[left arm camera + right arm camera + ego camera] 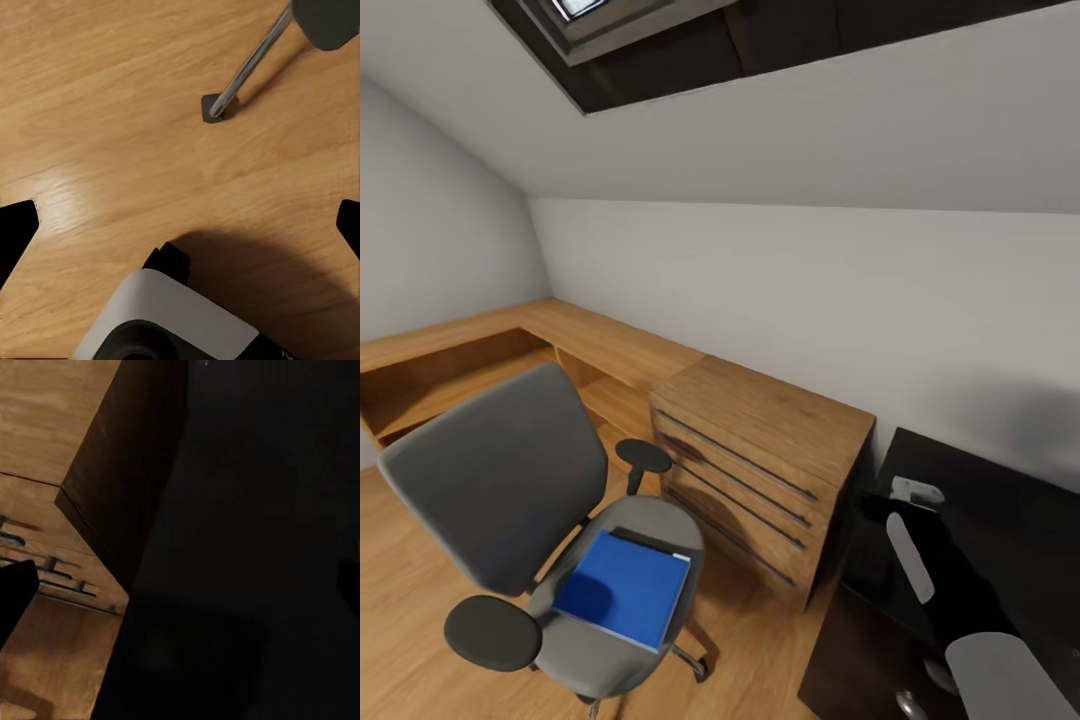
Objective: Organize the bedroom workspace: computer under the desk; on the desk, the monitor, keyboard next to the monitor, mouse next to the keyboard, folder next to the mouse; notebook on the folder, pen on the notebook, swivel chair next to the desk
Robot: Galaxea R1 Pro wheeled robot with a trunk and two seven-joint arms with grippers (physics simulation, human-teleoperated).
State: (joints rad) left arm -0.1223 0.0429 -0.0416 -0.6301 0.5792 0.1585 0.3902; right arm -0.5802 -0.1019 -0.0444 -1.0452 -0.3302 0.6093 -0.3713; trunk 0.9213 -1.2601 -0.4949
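Folder: we saw the folder [624, 588] flat on the swivel chair [510, 500] seat, at seven o'clock.
Desk: the black desk [1000, 500] sat at four o'clock (beside a wooden drawer chest [760, 455]).
Claws: left claw [180, 225] and right claw [180, 585] both spread wide, empty.

the left gripper [184, 225] hangs with its fingers [15, 229] spread wide over bare wood floor [105, 112]; nothing lies between them. ahead of it a chrome leg [247, 64] of the swivel chair [510, 490] slants down to a castor [214, 109], and the robot's own base [169, 315] sits close behind. the right gripper [184, 581] hovers above the black desk [255, 510], free surface beneath it. to one side, the wooden drawer unit [90, 472] stands hard against the desk edge, blocking that way. the chair's armrests [493, 630] and tall back fence the blue folder [622, 588], open from above.
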